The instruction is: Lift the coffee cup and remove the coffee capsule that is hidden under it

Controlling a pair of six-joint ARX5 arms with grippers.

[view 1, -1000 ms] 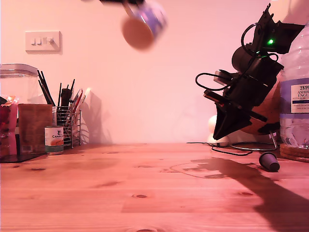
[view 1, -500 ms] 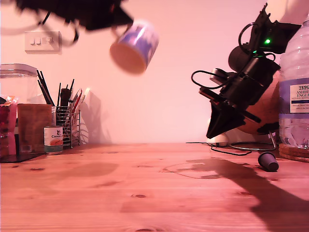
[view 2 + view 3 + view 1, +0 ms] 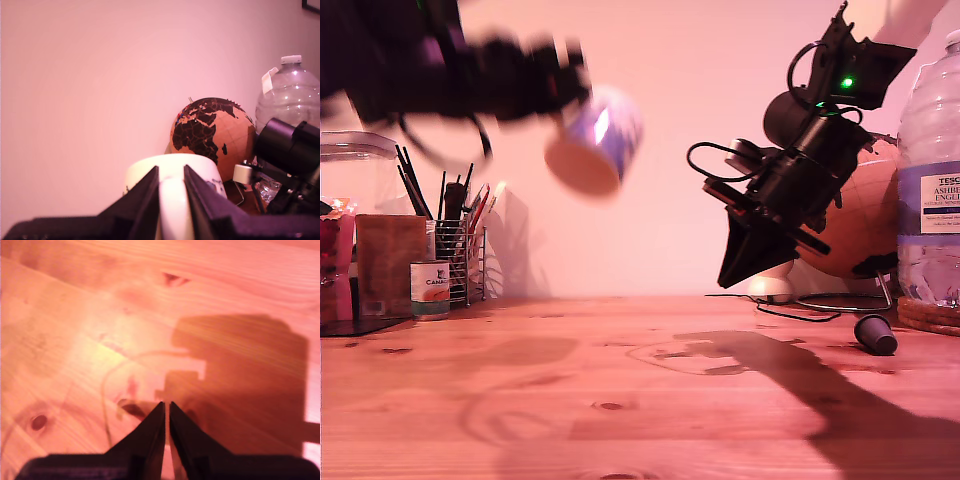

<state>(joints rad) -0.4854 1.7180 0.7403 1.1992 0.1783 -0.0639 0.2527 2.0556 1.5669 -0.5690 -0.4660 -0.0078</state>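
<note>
Two arms hang over a knotty pine counter (image 3: pixel 620 400) with a smooth, grain-streaked top. My first gripper (image 3: pixel 171 192) holds the coffee cup (image 3: pixel 595 140) high in the air, well clear of the wood, on the exterior view's left; its dark, angular jaws pinch the cup's thick, glossy white rim between them, as the first wrist view shows. The cup is tilted, its open mouth turned down toward the camera, and a blue-purple band wraps its curved wall. It is blurred, so the print cannot be read.

My second gripper (image 3: pixel 166 430) hovers above bare wood, its wedge-shaped jaws drawn almost together with only a thin slit between them and nothing inside. In the exterior view it points down at a slant, apart from the counter.

The coffee capsule (image 3: pixel 876 334) lies on its side near the counter's back edge, on the exterior view's right. It is a small dark tapered cone with a wider rim, untouched by either gripper.

Just behind it stands a round orange globe (image 3: pixel 212 130) on a wire stand, beside a ribbed clear plastic water bottle (image 3: pixel 932 180). Toward the far end of the back edge, on the exterior view's left, a small labelled tin can (image 3: pixel 430 289) sits against a wire-mesh pen holder (image 3: pixel 462 262).
</note>
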